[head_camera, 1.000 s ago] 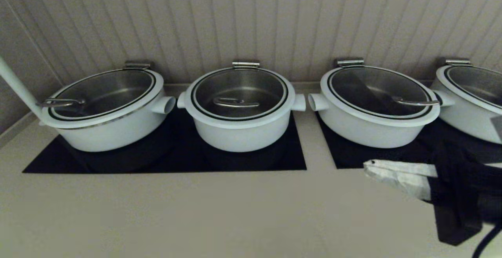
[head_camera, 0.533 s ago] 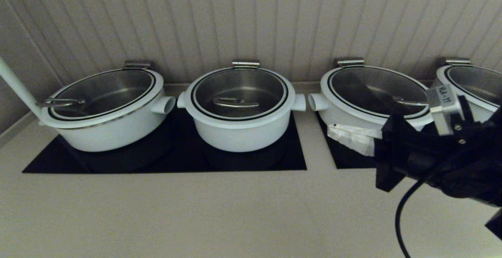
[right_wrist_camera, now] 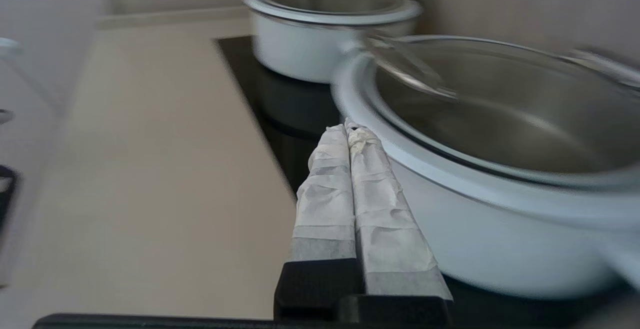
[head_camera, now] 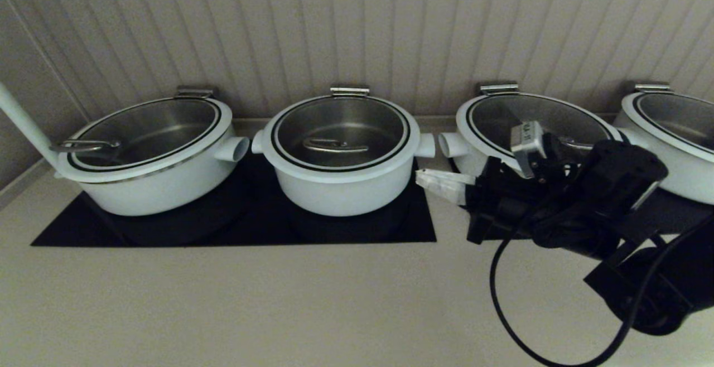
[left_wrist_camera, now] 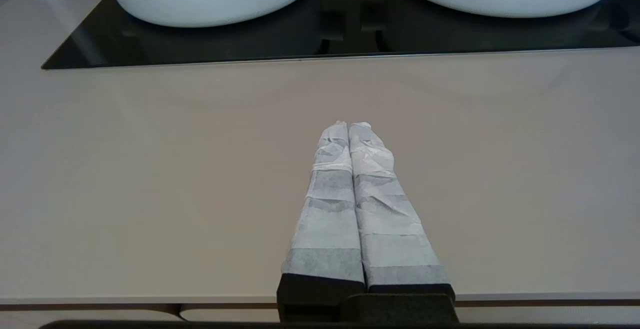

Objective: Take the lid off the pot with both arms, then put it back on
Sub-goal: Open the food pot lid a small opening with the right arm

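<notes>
Beige table [head_camera: 223,300] under a ribbed wall [head_camera: 357,27], with two black cooktop panels [head_camera: 234,222] set in. Four white pots in a row along the wall, glass-lidded. Second from the left, the pot [head_camera: 340,180]: about the same size as the others, steel inside, stubby tube handles either side. Sitting closed on it, the lid [head_camera: 340,127]: white rim, black ring, curved steel handle at centre. Low over bare table near the front edge, short of the cooktop, the left claw [left_wrist_camera: 348,126], taped fingers pressed together, holding nothing. Right of the pot, near its right handle, the right claw [head_camera: 424,176], pointing left, fingers together and empty, black arm and looping cable trailing right.
</notes>
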Controlling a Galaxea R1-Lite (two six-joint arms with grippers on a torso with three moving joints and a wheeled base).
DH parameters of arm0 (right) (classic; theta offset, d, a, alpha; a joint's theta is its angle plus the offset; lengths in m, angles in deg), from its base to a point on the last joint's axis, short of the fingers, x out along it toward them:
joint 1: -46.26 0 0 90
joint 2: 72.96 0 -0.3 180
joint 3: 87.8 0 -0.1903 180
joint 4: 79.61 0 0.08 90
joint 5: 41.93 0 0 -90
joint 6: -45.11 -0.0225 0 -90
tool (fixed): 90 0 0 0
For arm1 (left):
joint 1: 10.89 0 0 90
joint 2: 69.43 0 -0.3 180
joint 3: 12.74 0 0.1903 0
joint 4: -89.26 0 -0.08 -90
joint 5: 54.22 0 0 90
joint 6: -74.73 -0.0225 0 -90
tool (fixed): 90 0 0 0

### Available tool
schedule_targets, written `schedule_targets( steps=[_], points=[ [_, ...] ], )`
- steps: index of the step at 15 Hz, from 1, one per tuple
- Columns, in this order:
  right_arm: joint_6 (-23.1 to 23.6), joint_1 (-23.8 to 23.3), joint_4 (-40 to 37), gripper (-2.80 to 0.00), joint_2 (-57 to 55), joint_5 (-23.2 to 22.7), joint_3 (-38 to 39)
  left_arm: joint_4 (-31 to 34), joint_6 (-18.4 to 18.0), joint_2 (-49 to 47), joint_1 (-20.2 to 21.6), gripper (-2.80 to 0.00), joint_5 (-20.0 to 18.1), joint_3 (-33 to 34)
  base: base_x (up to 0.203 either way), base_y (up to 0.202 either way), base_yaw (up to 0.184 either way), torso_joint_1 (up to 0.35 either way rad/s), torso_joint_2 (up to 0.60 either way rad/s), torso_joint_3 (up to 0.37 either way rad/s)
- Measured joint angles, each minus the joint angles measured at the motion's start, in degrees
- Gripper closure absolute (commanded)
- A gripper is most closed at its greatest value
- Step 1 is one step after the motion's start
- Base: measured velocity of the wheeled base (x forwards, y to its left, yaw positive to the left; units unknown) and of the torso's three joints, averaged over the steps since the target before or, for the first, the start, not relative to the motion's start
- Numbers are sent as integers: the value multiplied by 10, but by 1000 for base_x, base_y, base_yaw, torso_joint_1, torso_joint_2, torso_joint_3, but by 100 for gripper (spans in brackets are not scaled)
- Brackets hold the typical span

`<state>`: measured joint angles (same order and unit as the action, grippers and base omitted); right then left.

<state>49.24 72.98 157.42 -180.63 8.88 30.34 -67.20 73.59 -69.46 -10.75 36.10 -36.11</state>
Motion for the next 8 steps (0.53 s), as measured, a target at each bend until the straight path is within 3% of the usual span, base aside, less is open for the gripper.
schedule_targets(
  steps=[4,8],
  points=[
    [-3,51,5,0,-42,2,-31,0,0,0,0,0,0,0,0,0,0,0,0,0],
    [-4,66,12,0,-84,18,-77,0,0,0,0,0,0,0,0,0,0,0,0,0]
  ],
)
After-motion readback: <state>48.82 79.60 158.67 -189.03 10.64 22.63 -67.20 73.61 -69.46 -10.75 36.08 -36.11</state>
